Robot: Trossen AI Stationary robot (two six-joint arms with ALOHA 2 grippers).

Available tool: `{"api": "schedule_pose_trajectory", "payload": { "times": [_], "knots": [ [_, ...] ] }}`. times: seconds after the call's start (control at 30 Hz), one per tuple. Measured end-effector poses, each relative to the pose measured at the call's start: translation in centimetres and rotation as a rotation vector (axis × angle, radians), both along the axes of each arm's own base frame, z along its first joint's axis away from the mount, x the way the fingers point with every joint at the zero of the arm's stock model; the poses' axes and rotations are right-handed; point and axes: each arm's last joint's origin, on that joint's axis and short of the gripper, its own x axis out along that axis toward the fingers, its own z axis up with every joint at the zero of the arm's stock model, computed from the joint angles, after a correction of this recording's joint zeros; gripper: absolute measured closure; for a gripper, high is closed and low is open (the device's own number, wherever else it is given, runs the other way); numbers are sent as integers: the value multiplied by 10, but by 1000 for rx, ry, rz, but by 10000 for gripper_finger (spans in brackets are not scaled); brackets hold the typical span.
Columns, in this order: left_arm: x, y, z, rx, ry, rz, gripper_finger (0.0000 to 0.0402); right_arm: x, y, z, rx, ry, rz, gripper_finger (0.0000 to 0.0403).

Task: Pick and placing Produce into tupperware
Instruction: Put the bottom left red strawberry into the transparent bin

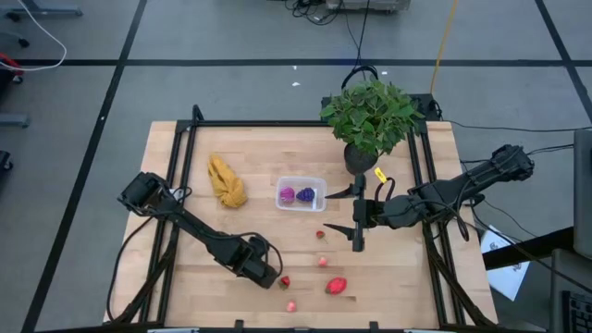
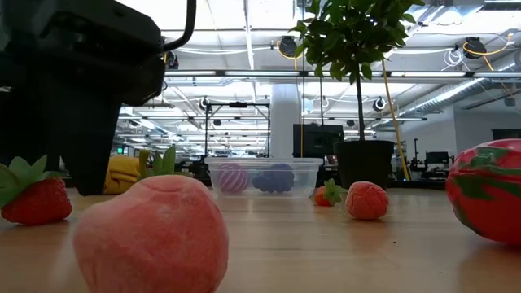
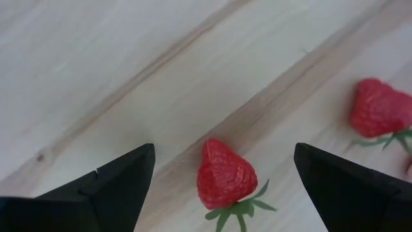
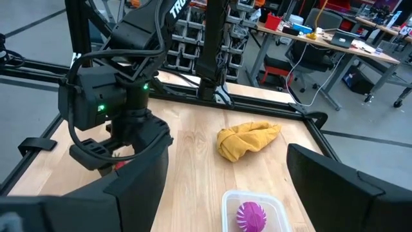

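Between my left gripper's point(image 3: 222, 177) fingers, spread wide w/ nothing in them, I'm looking down on a strawberry point(image 3: 223, 173) lying on the wood near the table's point(image 1: 185, 157) front edge, tip pointing away, green leaves toward me. It's sitting roughly centred between the two fingers. A second strawberry point(image 3: 380, 108) is lying just beyond and off to the side, apart from the first.

Further back, the tupperware point(image 1: 302, 193) is sitting mid-table, already holding a pink piece point(image 1: 287, 195) and a purple piece point(image 1: 306, 195). Other produce is lying loose btwn me and it: a red piece point(image 1: 336, 285), a peach point(image 1: 291, 305), small berries point(image 1: 323, 262).

My right gripper point(image 1: 357, 216) is hanging beside the box, near the potted plant point(image 1: 370, 116), fingers also apart & empty. The yellow cloth point(image 1: 226, 181) is lying left of the box.

Risks, imo: if I drift off-centre, one finger could be hitting the berry first and rolling it away. It's tapered, so it could be squirting out as I'm closing. Carrying it over, I could be crowding the right arm by the box.
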Motion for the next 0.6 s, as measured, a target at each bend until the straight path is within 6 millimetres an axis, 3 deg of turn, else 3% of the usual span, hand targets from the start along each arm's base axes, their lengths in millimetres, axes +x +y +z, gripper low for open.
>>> {"api": "schedule_pose_trajectory", "payload": {
  "times": [0.27, 0.6],
  "knots": [
    [-1, 0, 0, 1, 7, 27, 23, 0, 0, 0, 0, 0, 0, 94],
    [0, 0, 1, 19, -11, -71, 23, 0, 0, 0, -2, 5, 0, 94]
  ]
}}
